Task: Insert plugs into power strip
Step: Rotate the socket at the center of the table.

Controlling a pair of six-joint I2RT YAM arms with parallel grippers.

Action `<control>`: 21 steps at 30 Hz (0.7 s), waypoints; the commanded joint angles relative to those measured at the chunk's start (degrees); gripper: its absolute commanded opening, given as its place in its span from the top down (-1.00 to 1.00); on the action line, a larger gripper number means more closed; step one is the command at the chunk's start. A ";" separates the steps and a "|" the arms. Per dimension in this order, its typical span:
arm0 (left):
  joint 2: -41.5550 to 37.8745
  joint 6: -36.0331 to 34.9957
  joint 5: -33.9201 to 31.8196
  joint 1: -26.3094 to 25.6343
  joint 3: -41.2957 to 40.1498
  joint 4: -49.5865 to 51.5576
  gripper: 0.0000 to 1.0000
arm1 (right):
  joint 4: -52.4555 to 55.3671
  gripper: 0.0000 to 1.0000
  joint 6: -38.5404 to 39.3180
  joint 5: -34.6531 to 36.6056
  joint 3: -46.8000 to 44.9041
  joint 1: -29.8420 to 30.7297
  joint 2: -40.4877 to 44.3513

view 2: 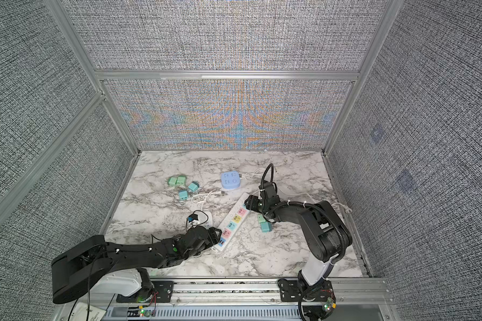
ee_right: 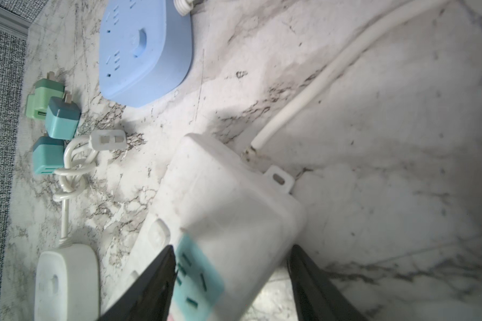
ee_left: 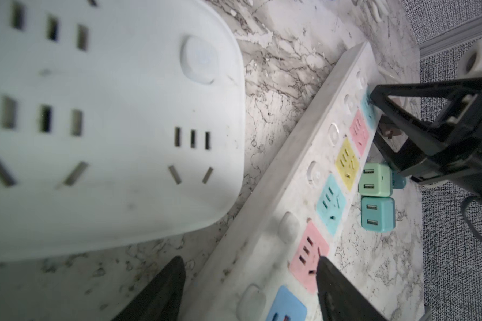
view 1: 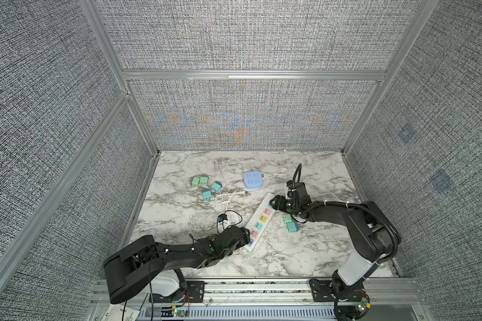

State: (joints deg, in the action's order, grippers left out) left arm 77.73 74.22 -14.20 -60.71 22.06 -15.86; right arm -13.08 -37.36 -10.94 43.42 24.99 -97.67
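Left wrist view shows the left claw (ee_left: pixel 250 258) open over the near end of a long white plastic power strip (ee_left: pixel 295 194) with pink, yellow, teal and blue sockets. One finger (ee_left: pixel 342 291) overlaps a pink socket in view. The right claw (ee_right: pixel 232 246) sits around the strip's far end, but I cannot tell if it grips.

In both top views the strip lies slanted on the marble-pattern bench (view 1: pixel 304 255). Four small mint and teal plastic cube plugs (view 1: pixel 207 194) lie on the bench, back on the left. Two more plugs (view 1: pixel 292 226) lie just beside the strip's right edge.

A printed paper sheet (view 1: pixel 124 312) lies by the left arm's base. Its writing is too small to read.
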 commanded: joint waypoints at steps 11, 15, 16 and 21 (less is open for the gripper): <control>3.88 1.35 -8.36 1.91 8.67 13.61 -0.57 | 0.94 -0.16 -3.64 9.31 -2.18 5.37 7.26; 0.01 7.25 -11.34 1.62 14.68 32.25 -0.57 | 8.62 -0.28 -0.40 13.65 1.47 2.40 11.76; -1.37 8.53 -11.16 1.49 15.32 34.75 -0.57 | 9.29 -0.30 0.30 13.72 2.35 1.51 12.27; -9.79 9.48 -6.49 -0.20 8.28 27.83 -0.57 | 10.16 -0.35 2.95 13.09 7.90 -2.61 8.75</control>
State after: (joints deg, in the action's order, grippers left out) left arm 70.74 81.62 -22.55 -60.27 33.28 10.72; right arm -5.72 -36.84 1.17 48.90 23.88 -87.02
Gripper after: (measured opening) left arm 0.788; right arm 0.675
